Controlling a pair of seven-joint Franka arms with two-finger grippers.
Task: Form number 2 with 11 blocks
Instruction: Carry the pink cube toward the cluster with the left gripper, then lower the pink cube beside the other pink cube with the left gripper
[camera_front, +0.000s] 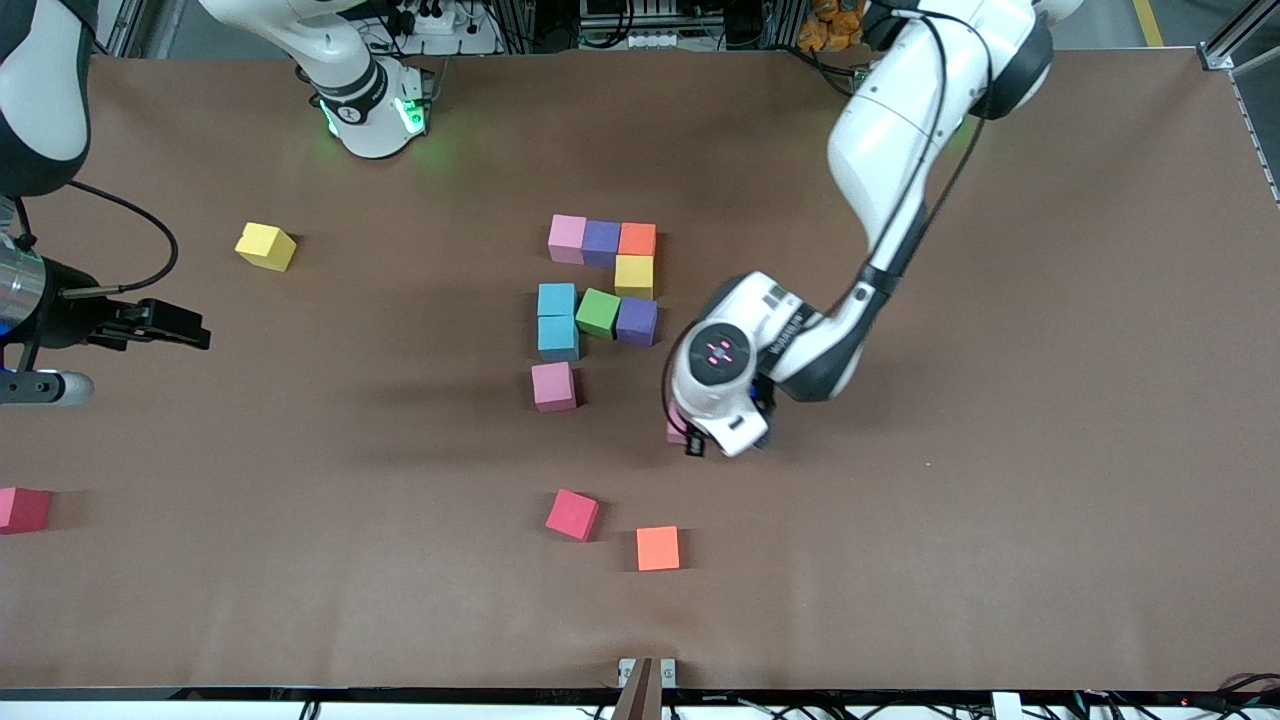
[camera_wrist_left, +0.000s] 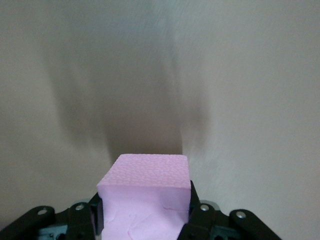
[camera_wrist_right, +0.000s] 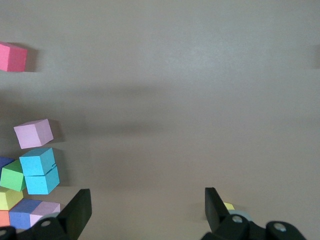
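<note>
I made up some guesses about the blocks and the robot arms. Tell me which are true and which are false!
1. The left gripper is shut on a pink block. True.
2. The right gripper holds a yellow block. False: it is open and holds nothing.
3. The green block touches a blue block. True.
4. The red block sits on top of the orange block. False: both lie on the table, side by side and apart.
5. A yellow block lies alone toward the right arm's end of the table. True.
</note>
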